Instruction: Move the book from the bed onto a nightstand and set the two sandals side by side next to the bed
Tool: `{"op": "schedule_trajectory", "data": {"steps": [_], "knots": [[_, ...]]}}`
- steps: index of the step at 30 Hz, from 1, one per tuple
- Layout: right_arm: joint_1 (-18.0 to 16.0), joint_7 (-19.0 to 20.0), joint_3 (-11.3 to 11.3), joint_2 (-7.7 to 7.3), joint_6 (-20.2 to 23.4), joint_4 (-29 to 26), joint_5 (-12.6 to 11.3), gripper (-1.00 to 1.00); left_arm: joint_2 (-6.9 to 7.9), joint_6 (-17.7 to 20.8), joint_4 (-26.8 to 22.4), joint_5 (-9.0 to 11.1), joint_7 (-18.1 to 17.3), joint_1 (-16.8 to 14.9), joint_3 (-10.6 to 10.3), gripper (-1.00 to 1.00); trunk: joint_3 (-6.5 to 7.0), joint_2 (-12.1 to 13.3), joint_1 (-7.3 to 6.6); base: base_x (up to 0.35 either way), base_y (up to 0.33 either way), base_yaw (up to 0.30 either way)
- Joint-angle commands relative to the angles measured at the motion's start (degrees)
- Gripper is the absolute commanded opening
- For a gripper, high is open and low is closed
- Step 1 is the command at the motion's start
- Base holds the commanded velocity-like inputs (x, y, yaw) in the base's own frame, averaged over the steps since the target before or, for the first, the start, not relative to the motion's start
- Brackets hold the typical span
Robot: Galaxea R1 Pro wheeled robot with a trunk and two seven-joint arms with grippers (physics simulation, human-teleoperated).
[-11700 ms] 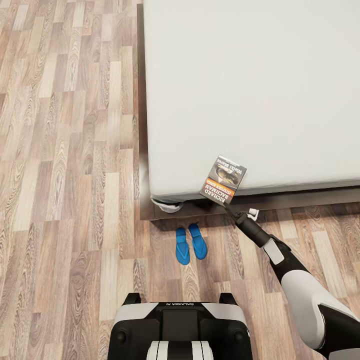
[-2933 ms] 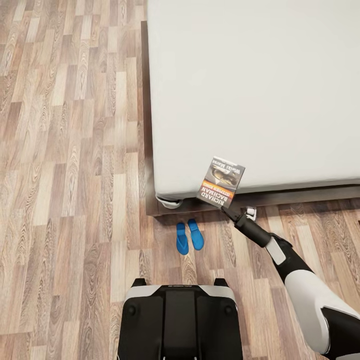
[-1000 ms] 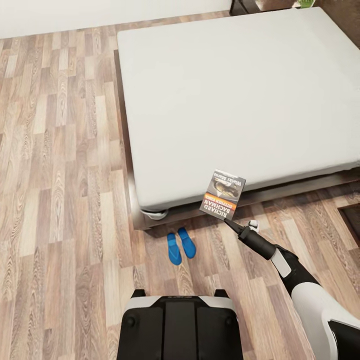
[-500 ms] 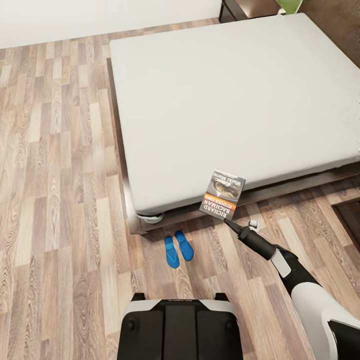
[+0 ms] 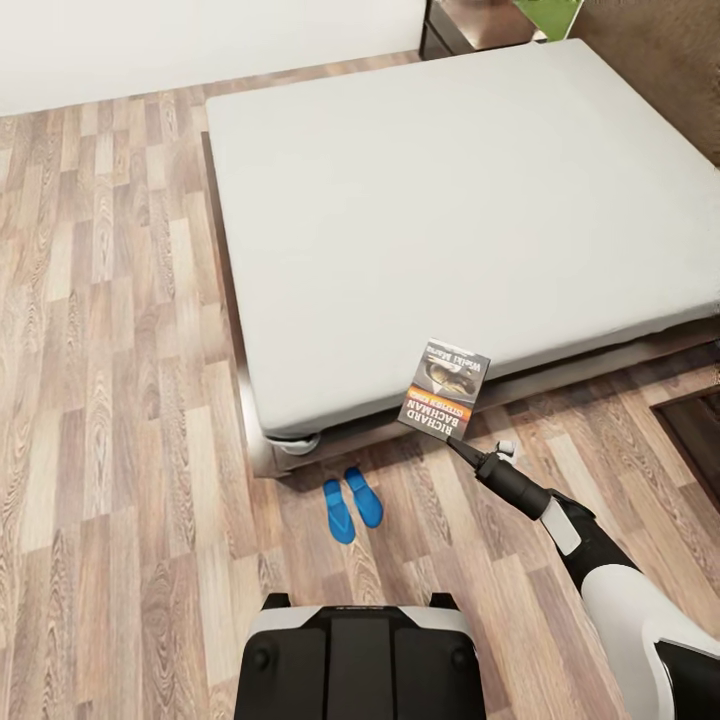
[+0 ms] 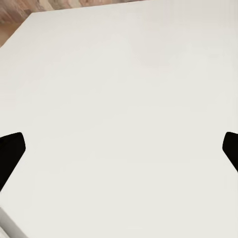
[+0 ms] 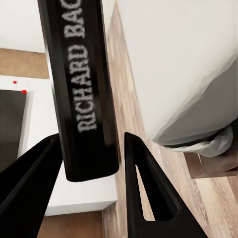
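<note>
My right gripper (image 5: 458,443) is closed on the book (image 5: 445,389), pinching it at its lower edge and holding it up in the air over the near edge of the bed (image 5: 440,200). In the head view the cover faces the camera: a dark photo, an orange band and white lettering, all reading upside down. In the right wrist view the book's dark spine (image 7: 82,89) with the white words "RICHARD BAC…" stands between my two black fingers (image 7: 144,193), which press against it on either side; past them I see the wood-plank floor (image 7: 134,124) and the rounded corner of the pale mattress (image 7: 198,74).

My left gripper (image 6: 119,153) is spread wide, the two dark fingertips (image 6: 10,151) sitting at opposite edges of the left wrist view with nothing between them, only a plain pale surface beyond.

The two sandals (image 5: 352,503) lie on the floor just off the near corner of the bed, side by side and nearly touching, between the bed frame and my base (image 5: 360,655). A dark wooden nightstand (image 5: 465,25) shows at the far corner of the bed, beside the headboard end, with something green on top of it
</note>
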Motion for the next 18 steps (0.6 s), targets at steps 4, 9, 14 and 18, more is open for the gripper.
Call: {"op": "schedule_trajectory", "data": {"steps": [4, 9, 14, 18], "knots": [[0.0, 0.1, 0.0, 0.07, -0.4, 0.0, -0.1, -1.00, -0.01, -0.1, 0.0, 0.2, 0.3, 0.0, -0.5, 1.00, 0.30, -0.1, 0.04, 0.000, 0.000, -0.096], [0.0, 0.1, 0.0, 0.15, -1.1, 0.1, -0.1, -1.00, -0.01, -0.1, 0.0, 0.1, 0.3, 0.0, -0.5, 1.00, 0.73, -0.1, 0.04, 0.000, 0.000, -0.100], [0.0, 0.1, -0.1, 0.12, -1.2, 0.1, -0.1, -1.00, -0.01, -0.1, 0.0, 0.1, 0.3, 0.0, -0.5, 1.00, 1.17, -0.1, 0.04, 0.000, 0.000, -0.102], [0.0, 0.1, 0.0, 0.17, -1.3, 0.1, -0.1, -1.00, -0.01, -0.1, 0.0, 0.1, 0.3, 0.0, -0.5, 1.00, 1.51, -0.1, 0.04, 0.000, 0.000, -0.103]]}}
